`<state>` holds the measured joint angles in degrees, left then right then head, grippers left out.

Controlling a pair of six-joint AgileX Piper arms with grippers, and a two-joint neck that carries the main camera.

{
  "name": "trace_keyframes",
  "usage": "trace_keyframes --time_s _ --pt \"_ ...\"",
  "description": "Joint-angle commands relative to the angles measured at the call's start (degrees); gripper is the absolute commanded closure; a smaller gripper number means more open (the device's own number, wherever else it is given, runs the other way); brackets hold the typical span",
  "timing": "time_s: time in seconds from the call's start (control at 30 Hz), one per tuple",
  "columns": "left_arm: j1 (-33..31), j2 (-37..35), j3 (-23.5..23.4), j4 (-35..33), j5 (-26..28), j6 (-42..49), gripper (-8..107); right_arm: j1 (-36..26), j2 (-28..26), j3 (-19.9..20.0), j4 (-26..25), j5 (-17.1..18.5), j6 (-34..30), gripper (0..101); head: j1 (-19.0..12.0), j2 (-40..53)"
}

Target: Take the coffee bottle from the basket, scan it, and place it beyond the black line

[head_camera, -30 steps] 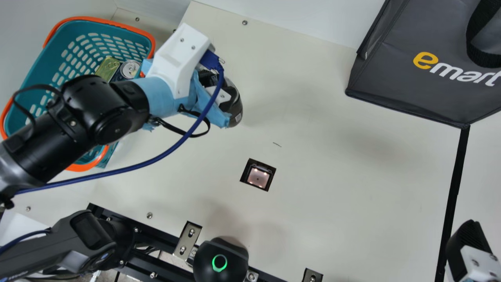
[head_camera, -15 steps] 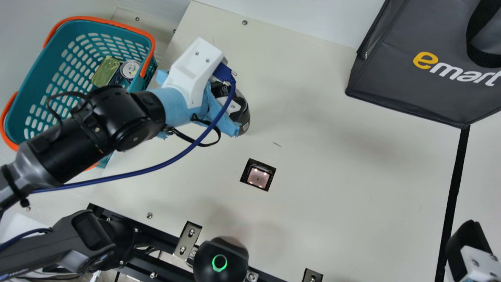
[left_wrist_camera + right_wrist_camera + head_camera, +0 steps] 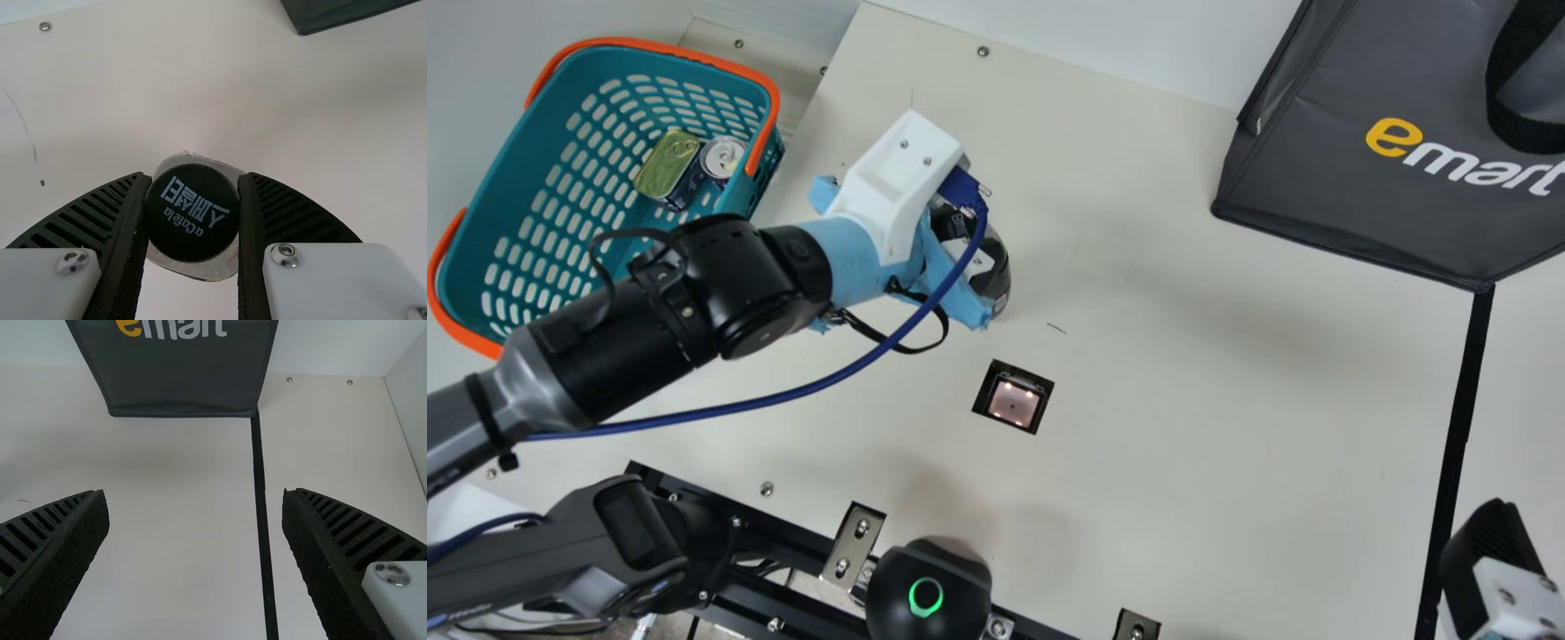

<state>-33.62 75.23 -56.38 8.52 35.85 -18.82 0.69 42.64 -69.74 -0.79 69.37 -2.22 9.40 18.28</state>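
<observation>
The dark, round-capped coffee bottle (image 3: 191, 213), white lettering on its cap, is grasped by the left tool (image 3: 978, 256), left of the straight black line (image 3: 1461, 427). Far right, a dark-grey bag (image 3: 1316, 178) bears yellow-and-white lettering; near right, the right tool (image 3: 1489, 542) is released.

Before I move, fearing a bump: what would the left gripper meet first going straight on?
Likely the tabletop, beneath the coffee bottle the left gripper holds; how close is unclear.

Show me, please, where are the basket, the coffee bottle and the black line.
Basket (image 3: 525, 169): main view, on its inner side wall.
Coffee bottle (image 3: 191, 212): left wrist view, on its dark cap.
Black line (image 3: 263, 520): right wrist view, about midway along its visible length.
</observation>
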Motion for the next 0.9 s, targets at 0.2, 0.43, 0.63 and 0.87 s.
trace_keyframes --time_s 0.2,0.43,0.63,0.87 --pt "-1.50 0.13 0.66 0.95 -0.40 -1.49 89 0.00 0.00 0.00 0.00 0.00 0.00 10 -1.48 0.14" --pt "-1.87 0.27 1.20 1.45 -1.13 -2.22 89 0.00 0.00 0.00 0.00 0.00 0.00 10 -1.48 0.14" --pt "-2.23 0.47 1.44 1.70 -1.95 -2.18 89 0.00 0.00 0.00 0.00 0.00 0.00 10 -1.48 0.14" --pt "-2.82 0.62 1.80 2.25 -2.62 -2.16 65 0.00 0.00 0.00 0.00 0.00 0.00 10 -1.48 0.14"
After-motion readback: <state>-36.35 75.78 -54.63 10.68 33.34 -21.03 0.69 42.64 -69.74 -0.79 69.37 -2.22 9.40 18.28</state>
